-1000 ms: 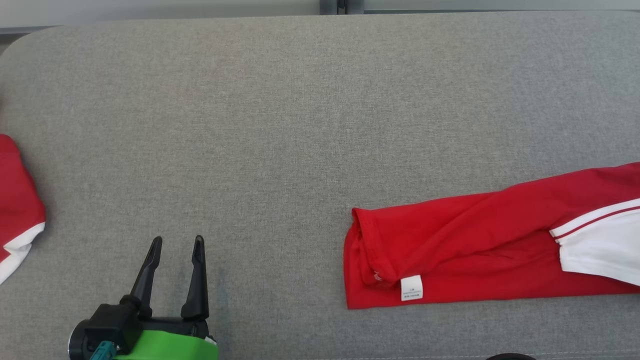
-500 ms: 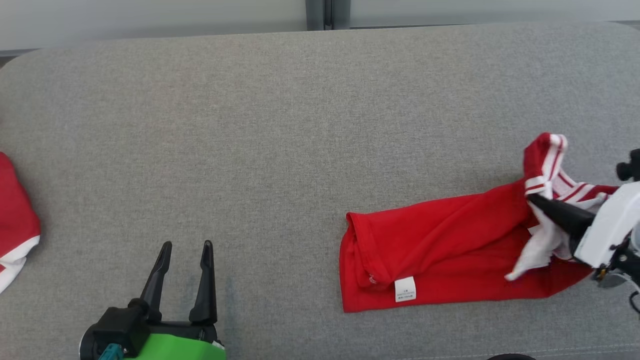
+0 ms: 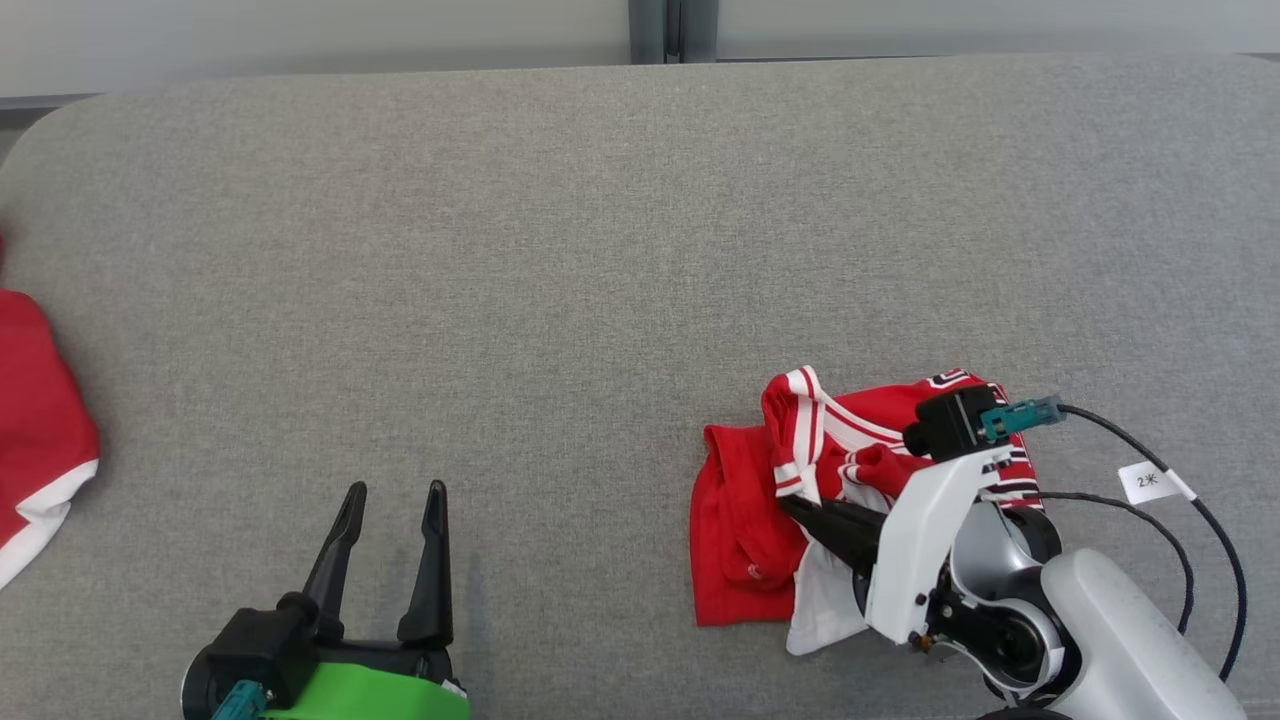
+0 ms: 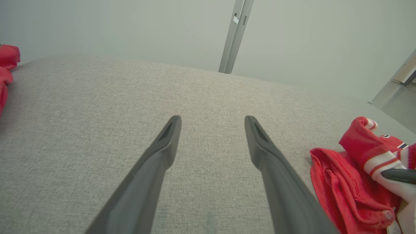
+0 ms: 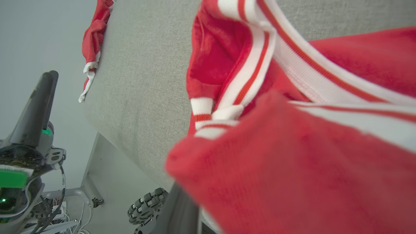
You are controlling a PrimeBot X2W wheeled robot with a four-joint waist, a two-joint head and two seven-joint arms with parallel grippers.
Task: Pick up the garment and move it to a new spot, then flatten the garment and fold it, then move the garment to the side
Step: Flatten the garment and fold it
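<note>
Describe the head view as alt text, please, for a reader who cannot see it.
The right gripper is shut on a bunched red-and-white garment at the lower right of a grey surface. The left gripper stands open at the lower left, holding nothing, and a second red garment lies at the left edge.

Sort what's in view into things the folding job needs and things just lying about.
Part of the job:
red and white garment, bunched up
right hand, shut on that garment
left hand, open, holding nothing

Just lying about:
second red garment, at the left edge
metal post, behind the far edge
</note>
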